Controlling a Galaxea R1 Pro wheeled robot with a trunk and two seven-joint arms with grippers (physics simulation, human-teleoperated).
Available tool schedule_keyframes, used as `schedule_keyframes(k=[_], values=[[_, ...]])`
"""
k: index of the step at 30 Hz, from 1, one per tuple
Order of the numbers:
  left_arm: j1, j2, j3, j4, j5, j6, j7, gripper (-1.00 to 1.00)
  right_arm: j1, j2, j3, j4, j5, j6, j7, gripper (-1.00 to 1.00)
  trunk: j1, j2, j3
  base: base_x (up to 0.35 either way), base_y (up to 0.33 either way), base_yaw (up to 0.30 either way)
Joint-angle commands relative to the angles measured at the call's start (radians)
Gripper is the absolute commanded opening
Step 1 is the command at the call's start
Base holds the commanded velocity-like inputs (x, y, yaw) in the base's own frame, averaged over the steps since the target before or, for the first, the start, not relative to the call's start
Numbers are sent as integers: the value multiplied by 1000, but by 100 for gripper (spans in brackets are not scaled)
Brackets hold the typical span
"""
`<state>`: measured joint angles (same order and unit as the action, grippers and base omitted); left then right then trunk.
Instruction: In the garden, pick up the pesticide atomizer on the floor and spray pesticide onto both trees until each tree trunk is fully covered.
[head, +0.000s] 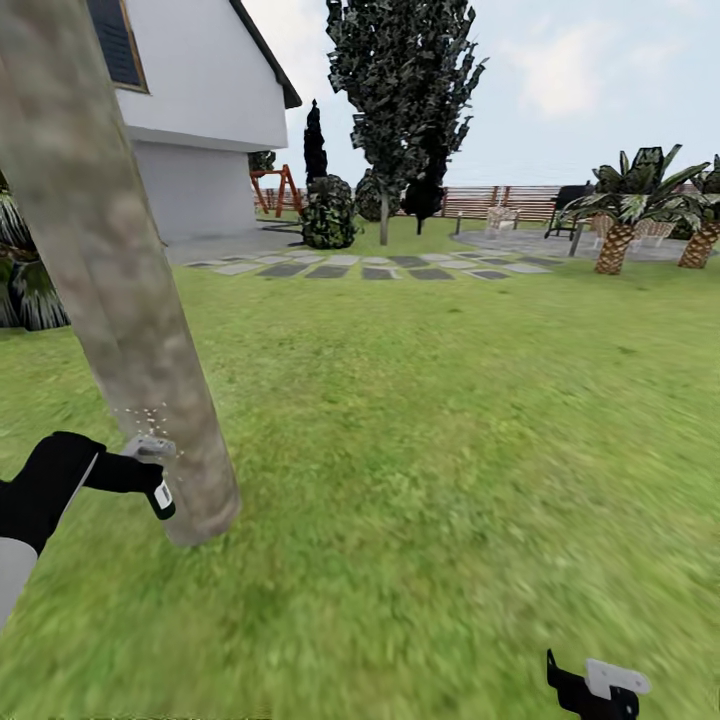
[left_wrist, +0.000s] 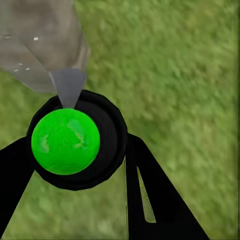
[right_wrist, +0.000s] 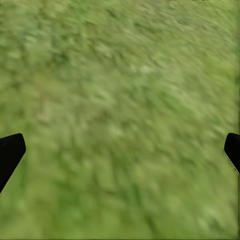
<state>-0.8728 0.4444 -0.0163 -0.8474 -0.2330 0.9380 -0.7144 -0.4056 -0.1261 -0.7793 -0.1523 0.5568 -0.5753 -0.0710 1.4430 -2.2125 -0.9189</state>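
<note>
A thick mottled grey-brown tree trunk (head: 110, 270) leans across the left of the head view. My left gripper (head: 150, 470) is shut on the pesticide atomizer (head: 163, 497), a small dark bottle with a white label, held right beside the trunk's base. White specks (head: 150, 415) hang in the air against the bark. In the left wrist view the atomizer (left_wrist: 75, 142) shows a bright green round top, with a grey cone (left_wrist: 67, 85) pointing at the trunk (left_wrist: 40, 45). A second tall tree (head: 400, 90) stands far off. My right gripper (head: 595, 690) is open over grass (right_wrist: 120, 152).
Lawn stretches ahead and to the right. Pale stone slabs (head: 370, 265) lie in a row far ahead. A white house (head: 200, 100) stands at back left, a round bush (head: 328, 212) beside it, palms (head: 625, 225) and a slat fence (head: 500, 200) at back right.
</note>
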Motion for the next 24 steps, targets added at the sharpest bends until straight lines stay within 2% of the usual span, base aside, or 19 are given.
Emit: schedule_keyframes(k=[1,4,8,10,24], values=[[-1,0,-2,-1,-9,2,-8,-100,-1,0,-3,2,11,-3,-7,100,0,0,-1,0,-278,178],[0,0,-2,-1,-15,2,-7,-100,-1,0,-3,2,11,-3,-7,100,0,0,-1,0,-278,243],[1,-1,4,-1,-71,4,-7,-100,-1,0,-3,2,11,-3,-7,100,0,0,-1,0,-278,273],[1,-2,5,-1,-81,4,-7,-100,-1,0,-3,2,11,-3,-7,100,0,0,-1,0,-278,277],[5,-6,6,-1,-86,5,-7,-100,-1,0,-4,2,11,-3,-7,100,0,0,-1,5,-278,256]])
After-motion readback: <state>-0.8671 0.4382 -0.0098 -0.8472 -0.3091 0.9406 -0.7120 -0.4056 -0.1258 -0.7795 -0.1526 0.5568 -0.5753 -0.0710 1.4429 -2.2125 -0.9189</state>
